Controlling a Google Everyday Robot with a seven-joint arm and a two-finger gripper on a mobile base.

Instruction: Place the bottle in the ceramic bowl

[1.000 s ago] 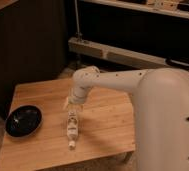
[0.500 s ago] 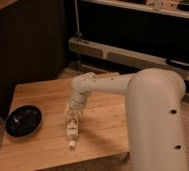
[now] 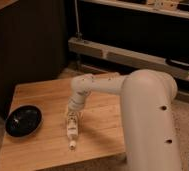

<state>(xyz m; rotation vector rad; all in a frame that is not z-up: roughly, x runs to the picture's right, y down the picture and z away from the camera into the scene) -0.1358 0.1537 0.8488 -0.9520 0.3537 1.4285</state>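
The slim whitish bottle (image 3: 72, 130) lies on the wooden table (image 3: 43, 95), its white cap pointing toward the front edge. My gripper (image 3: 73, 116) is down over the bottle's upper end, at the end of the white arm reaching in from the right. The glossy black ceramic bowl (image 3: 23, 120) sits on the table's left side, about a bowl's width left of the bottle. Something small and pale shows inside the bowl.
The table's front edge (image 3: 63, 161) runs just below the bottle's cap. The robot's large white body (image 3: 150, 125) fills the right side. Dark cabinets and a metal shelf rail (image 3: 133, 55) stand behind the table.
My arm has lowered toward the bottle and the gripper now sits over its upper end. The bottle and bowl have stayed in place.
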